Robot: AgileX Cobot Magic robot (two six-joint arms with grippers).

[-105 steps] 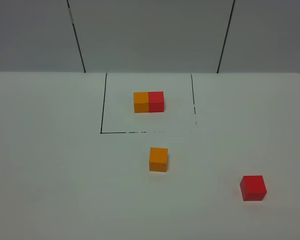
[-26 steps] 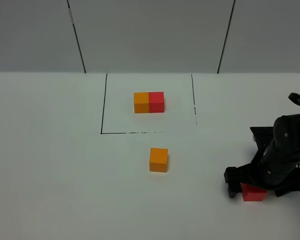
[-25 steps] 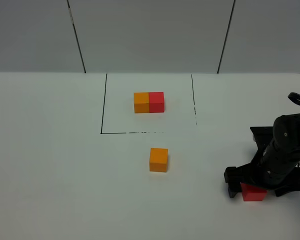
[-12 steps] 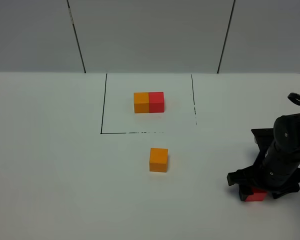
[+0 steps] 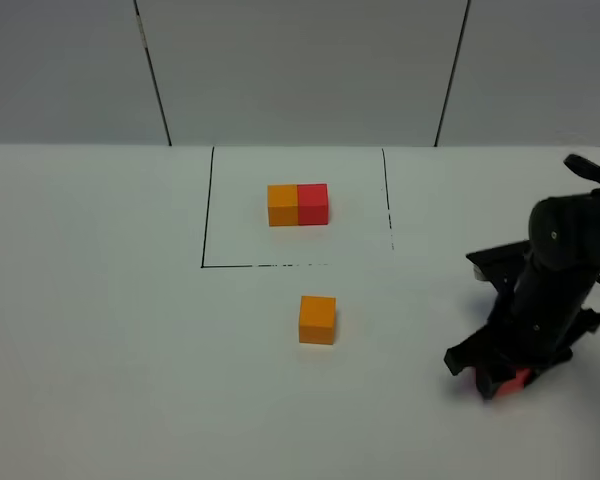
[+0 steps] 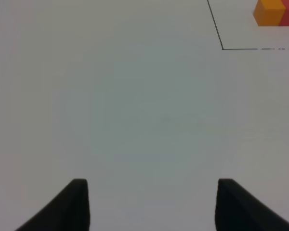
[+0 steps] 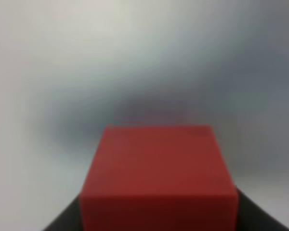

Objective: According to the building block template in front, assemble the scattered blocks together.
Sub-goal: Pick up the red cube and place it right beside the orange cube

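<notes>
The right gripper (image 5: 492,376) is closed on the red cube (image 7: 159,178), well to the right of the loose orange cube (image 5: 317,319); the template (image 5: 298,204) sets red on orange's right face, so the carry likely runs leftward; the left gripper (image 6: 151,204) is spread, empty. In the high view the gripper body hides most of the red cube; whether it is clear of the table (image 5: 100,330) cannot be told.

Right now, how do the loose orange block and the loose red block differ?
The orange block stands free, nothing touching it; the red block is clamped in the right end effector and mostly hidden in the exterior view. The orange block lies just in front of the marked square; the red block is far off to the right. Both are plain cubes.
</notes>
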